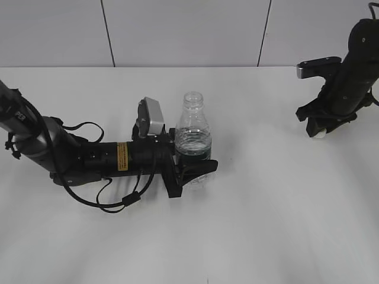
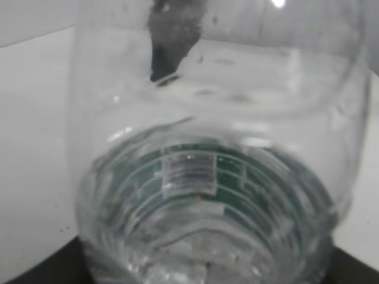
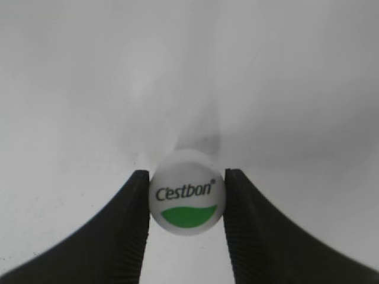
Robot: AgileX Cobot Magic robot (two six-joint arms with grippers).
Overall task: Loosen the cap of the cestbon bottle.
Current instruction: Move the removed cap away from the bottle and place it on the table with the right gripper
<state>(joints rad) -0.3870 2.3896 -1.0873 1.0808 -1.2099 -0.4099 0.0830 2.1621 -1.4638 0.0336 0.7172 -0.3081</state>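
The cestbon bottle (image 1: 193, 135) is standing upright near the middle of the white bench (image 1: 266, 225), its long axis vertical and its neck showing open at the top in the exterior view. The left gripper (image 1: 192, 168) is lying low along the bench and clamping the bottle's lower body from the left side; the left wrist view is filled by the clear wall and green label band, with the finger edges only just showing at the bottom corners. The cap (image 3: 186, 200) is not sitting on the neck: the right wrist view shows it pinched between the two dark fingers (image 3: 127, 231) of the right gripper (image 1: 320, 131), its printed face turned toward that camera. That gripper is hanging well apart from the bottle, up and to the right of it. Judgement: the loosening appears already accomplished, and any further move turns on that sideways gap between cap and neck; the right arm alone is carrying the cap.
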